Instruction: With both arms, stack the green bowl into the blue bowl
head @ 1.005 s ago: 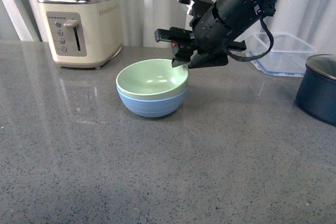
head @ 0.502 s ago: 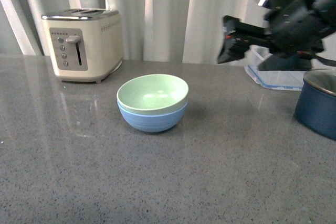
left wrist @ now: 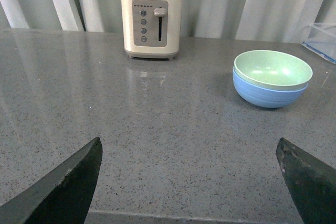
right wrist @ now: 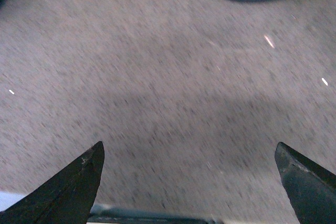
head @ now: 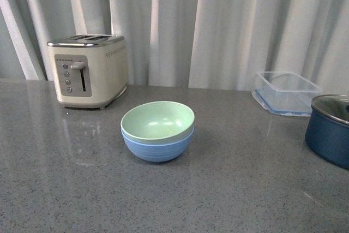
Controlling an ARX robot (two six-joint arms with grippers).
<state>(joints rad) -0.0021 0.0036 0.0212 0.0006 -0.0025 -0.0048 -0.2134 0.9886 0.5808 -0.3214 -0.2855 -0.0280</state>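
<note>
No writing is legible; the glossy, round green bowl nests inside the ridged blue bowl mid-counter, near a cream toaster, both arms' fingers spread apart, empty.

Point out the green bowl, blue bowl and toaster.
green bowl (head: 158, 120), front view, on its inner wall.
blue bowl (head: 157, 150), front view, on its outer side below the green rim.
toaster (head: 103, 77), front view, on its cream side panel.

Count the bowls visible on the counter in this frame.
2. The green bowl sits nested inside the blue bowl, mid-counter, right of and nearer than the toaster. No others are visible.
</note>
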